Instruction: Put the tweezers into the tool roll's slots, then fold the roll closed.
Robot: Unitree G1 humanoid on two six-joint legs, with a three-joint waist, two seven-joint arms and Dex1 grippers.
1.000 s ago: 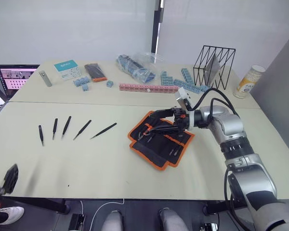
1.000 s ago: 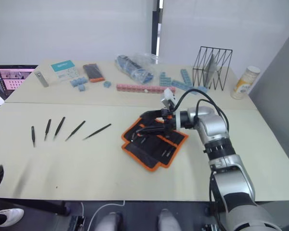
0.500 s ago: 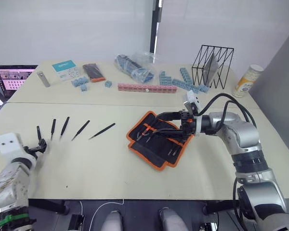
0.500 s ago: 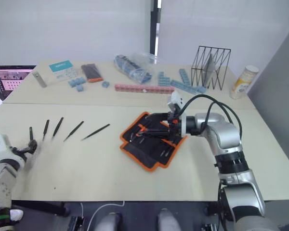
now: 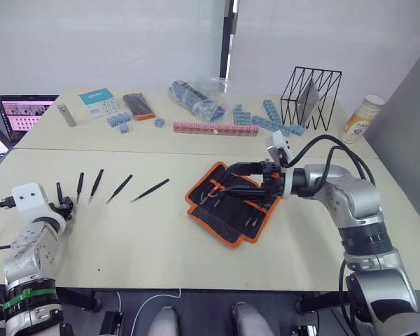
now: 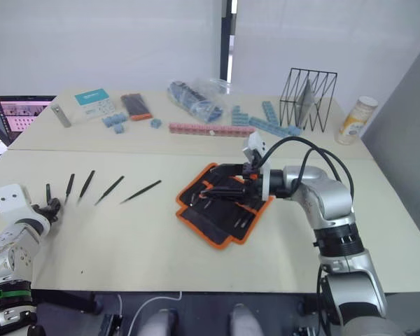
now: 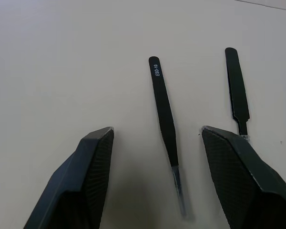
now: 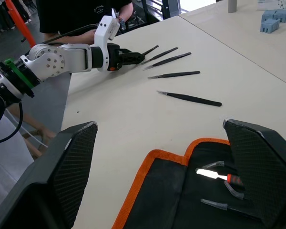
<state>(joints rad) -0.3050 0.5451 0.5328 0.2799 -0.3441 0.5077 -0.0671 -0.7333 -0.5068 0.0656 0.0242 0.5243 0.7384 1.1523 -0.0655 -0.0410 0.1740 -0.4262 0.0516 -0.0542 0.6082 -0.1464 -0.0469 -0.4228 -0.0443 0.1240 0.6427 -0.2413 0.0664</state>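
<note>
Your step in hand looks like the first pick: the left gripper (image 7: 155,143) is lined up on the outermost of the tweezers (image 7: 165,125), the one at the 9 o'clock end of the row of five lying on the surface (image 5: 147,231). In the left wrist view its fingers (image 7: 93,167) stand wide apart, one on each side of that tweezer, touching nothing and holding nothing. The neighbouring tweezer (image 7: 237,90) lies just beside the other finger, so centre the gap on the target before you drop, or you risk nudging or pinching both. Come straight down, close on the wider handle half, not the thin tip, and lift cleanly; a slim flat piece like this will likely skate if the fingers land unevenly.

The tool roll (image 5: 232,201) lies open at about 3 o'clock from the row, well apart from it, orange trim up and its slots (image 5: 248,217) exposed. The right gripper (image 5: 231,183) sits over the roll's far half with fingers spread apart; it is hovering above the fabric, not touching it, and it grips nothing. Keep it there when you bring the tweezer across. All five tweezers are outside the roll, but its slots already hold several tools.
</note>
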